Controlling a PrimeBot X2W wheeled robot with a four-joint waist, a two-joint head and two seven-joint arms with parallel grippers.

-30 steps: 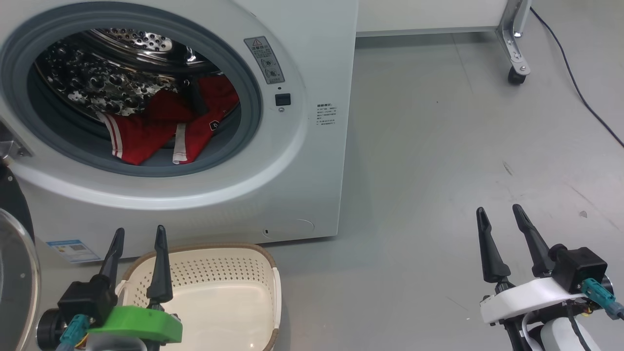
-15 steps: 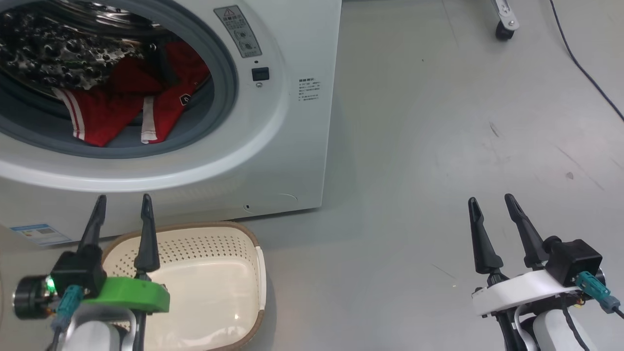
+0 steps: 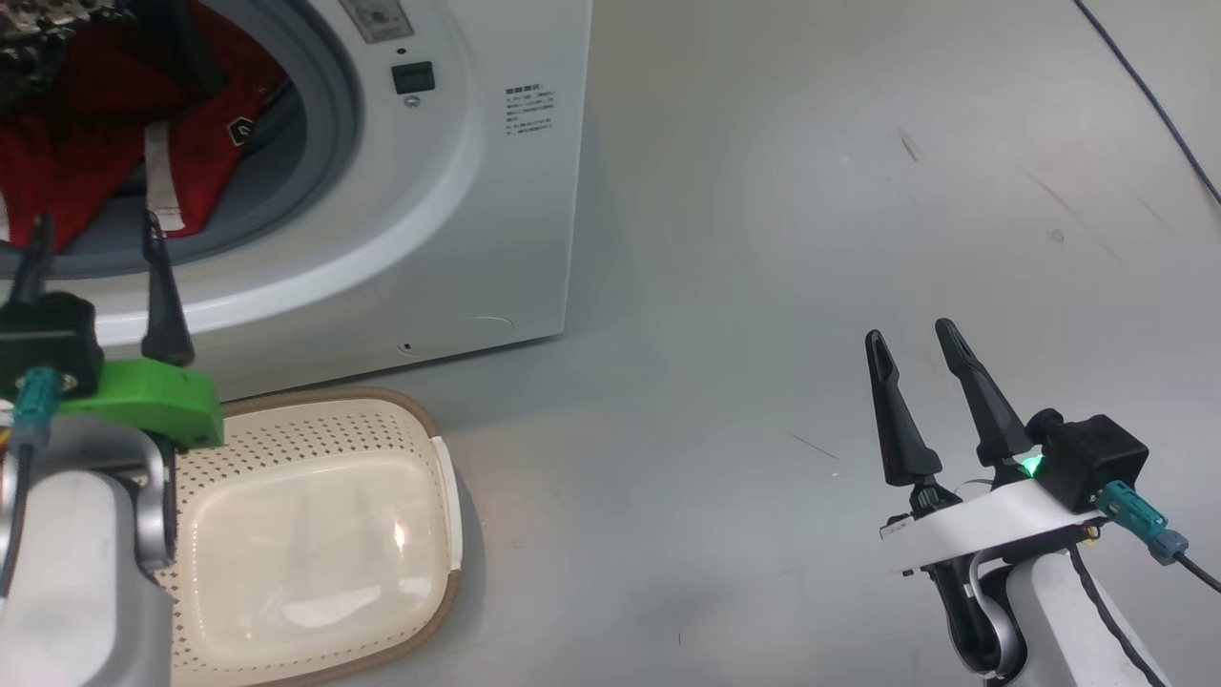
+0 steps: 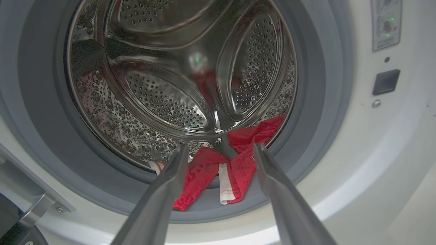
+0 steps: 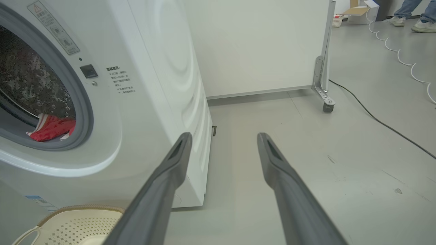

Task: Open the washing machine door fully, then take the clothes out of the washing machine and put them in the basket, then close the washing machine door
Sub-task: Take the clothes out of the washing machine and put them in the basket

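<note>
Facing the clothes [image 4: 201,170] inside the washing machine [image 4: 374,160], left hand [image 4: 220,147] gapes empty.

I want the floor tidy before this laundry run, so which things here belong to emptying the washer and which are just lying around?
For the job: washer, clothes, basket, left gripper, right gripper.
Lying about: black cable, wheeled panel, box, a person's shoes.

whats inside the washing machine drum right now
Red clothes with white trim lie low at the front of the drum, spilling onto the grey seal. Whether more lies beneath them is hidden.
</note>
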